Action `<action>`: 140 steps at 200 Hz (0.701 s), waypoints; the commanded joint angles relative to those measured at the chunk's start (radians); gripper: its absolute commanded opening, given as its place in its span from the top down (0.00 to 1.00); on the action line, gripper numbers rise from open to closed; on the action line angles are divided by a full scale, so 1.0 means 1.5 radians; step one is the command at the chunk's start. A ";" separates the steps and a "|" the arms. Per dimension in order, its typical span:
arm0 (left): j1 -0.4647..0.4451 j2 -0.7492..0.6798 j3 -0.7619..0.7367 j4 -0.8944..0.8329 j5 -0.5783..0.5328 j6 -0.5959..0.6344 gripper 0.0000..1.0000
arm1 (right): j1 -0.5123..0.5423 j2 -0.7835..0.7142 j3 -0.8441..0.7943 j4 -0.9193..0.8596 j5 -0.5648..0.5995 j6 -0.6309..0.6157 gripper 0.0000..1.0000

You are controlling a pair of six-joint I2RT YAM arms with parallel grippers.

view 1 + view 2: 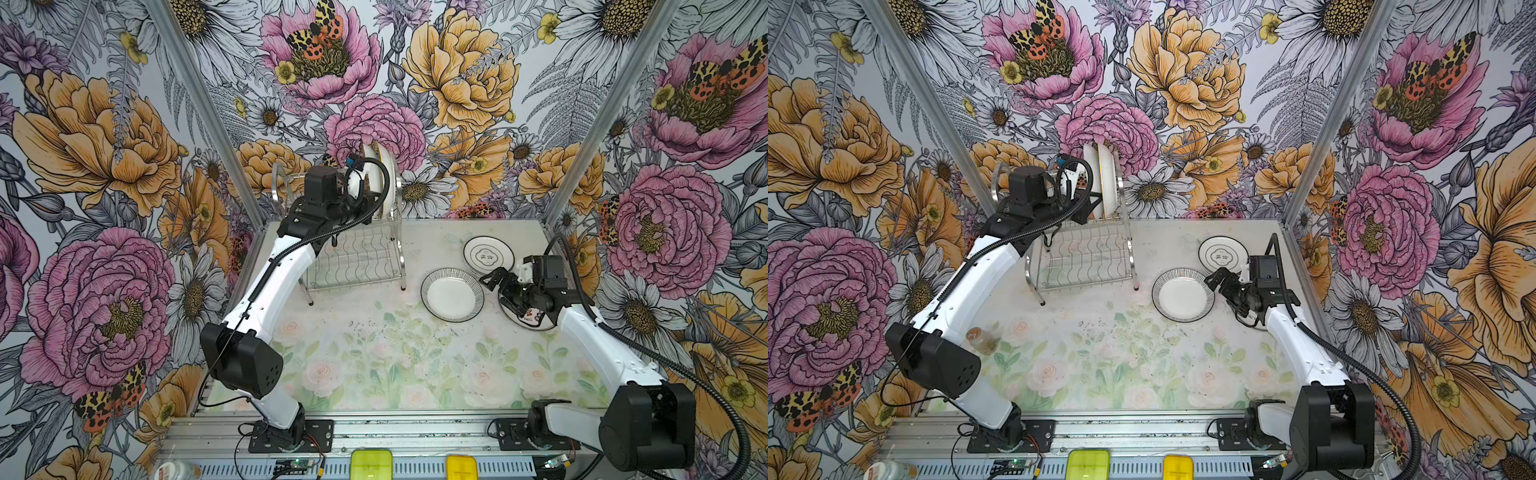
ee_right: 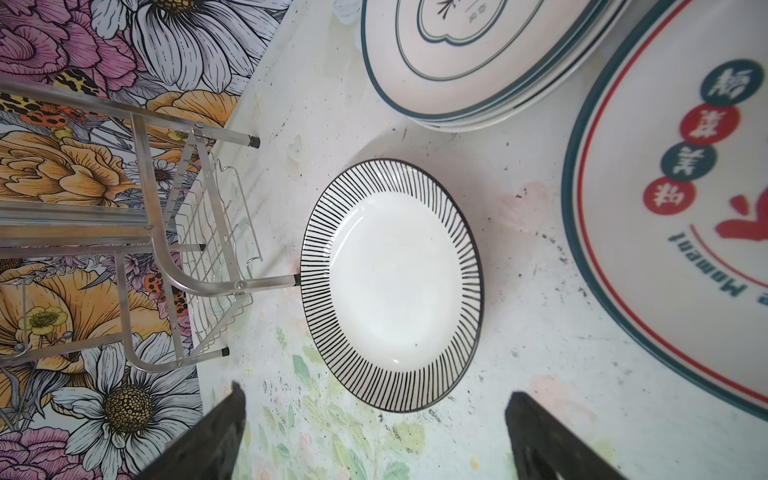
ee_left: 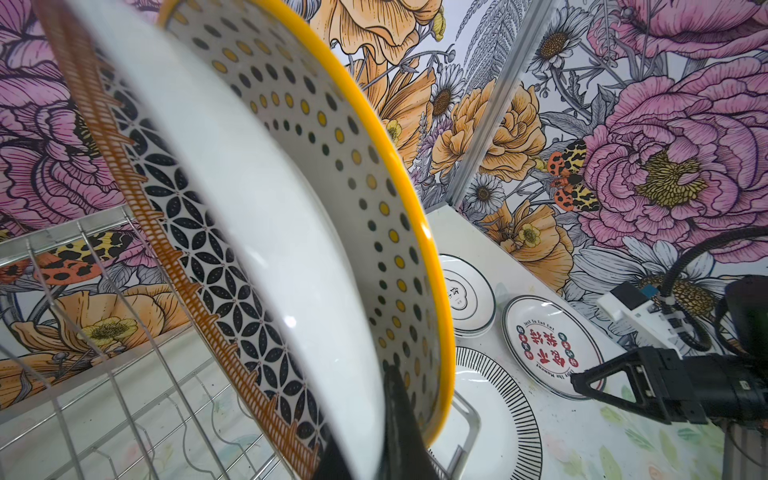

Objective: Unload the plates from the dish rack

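Plates are split between rack and table. Two stand on edge, side by side, in the upper tier of the dish rack (image 1: 357, 266), at its right end in both top views; the rack sits at the back of the table (image 1: 374, 365), left of centre. From your left wrist view the two read as a yellow-rimmed dotted plate (image 3: 332, 124) and, just beside it, a lattice plate (image 3: 199, 257) with a black petal pattern and an orange-brown ribbed edge. Your left gripper (image 3: 363, 411) is clamped on the rim of the lattice plate: one dark finger (image 3: 399, 424) sits in the gap against the dotted face, the other on the lattice side. In both top views the left arm (image 1: 286, 266) hides most of that grip. Right of the rack, three lots lie flat on the table: a striped plate (image 1: 452, 295) nearest the rack, a stack of dark-rimmed plates (image 1: 488, 253) behind it toward the back wall, and a red-character plate (image 3: 548, 345) to the striped plate's right, mostly covered by your right arm (image 1: 590, 332) in a top view. Your right gripper (image 2: 376, 390) hangs over the table with its jaws spread wide and gripping nothing. Its fingertips are aimed at the striped plate's edge and its body is above the red-character plate.
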 commanded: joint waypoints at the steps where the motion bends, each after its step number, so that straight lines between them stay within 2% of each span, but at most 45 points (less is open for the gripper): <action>1: 0.026 -0.007 0.007 0.022 -0.031 0.003 1.00 | -0.006 -0.007 0.020 -0.001 -0.005 -0.015 0.01; 52: 0.056 -0.046 -0.049 0.119 0.009 -0.047 1.00 | -0.006 -0.011 0.016 0.000 -0.009 -0.019 0.01; 140: 0.065 -0.093 -0.124 0.273 0.039 -0.106 1.00 | -0.005 -0.023 0.004 0.000 -0.017 -0.024 0.01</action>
